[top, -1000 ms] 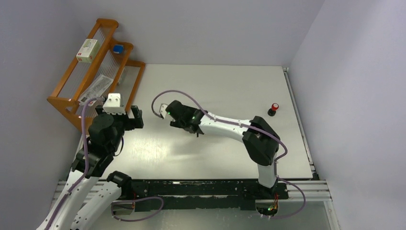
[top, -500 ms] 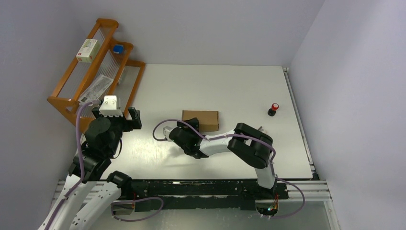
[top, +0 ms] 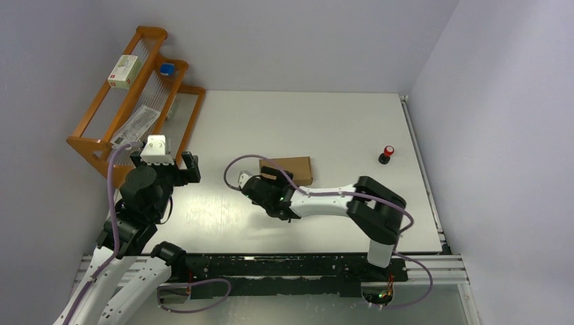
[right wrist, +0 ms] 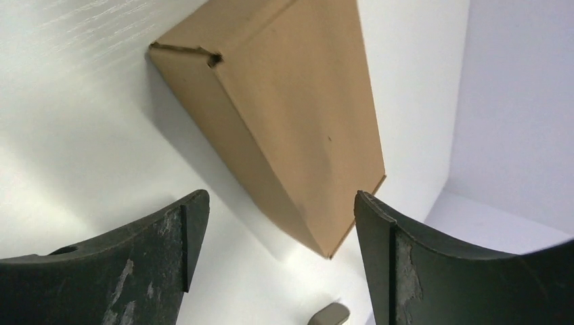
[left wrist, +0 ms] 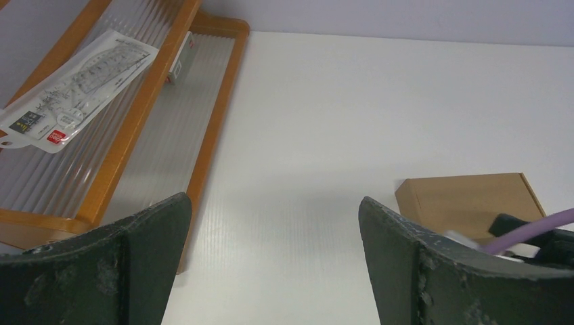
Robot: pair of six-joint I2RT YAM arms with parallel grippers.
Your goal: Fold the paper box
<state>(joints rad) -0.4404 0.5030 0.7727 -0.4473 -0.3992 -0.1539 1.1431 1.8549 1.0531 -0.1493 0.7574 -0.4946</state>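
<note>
Small brown corrugated cardboard box [right wrist: 298, 115], closed, lies on the white tabletop [right wrist: 81, 135] just ahead of the right end effector [right wrist: 277, 203], which is spread and empty. The left end effector [left wrist: 274, 210] gapes wide, well apart. Folding looks done, so the right should lift clear without nudging it.

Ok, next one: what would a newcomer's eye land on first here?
The closed brown paper box lies in the middle of the white table, with the right gripper open just short of it, gripping nothing. Next come the orange rack at the far left, a small white box on its top shelf, and a red-capped button toward the right edge.
</note>
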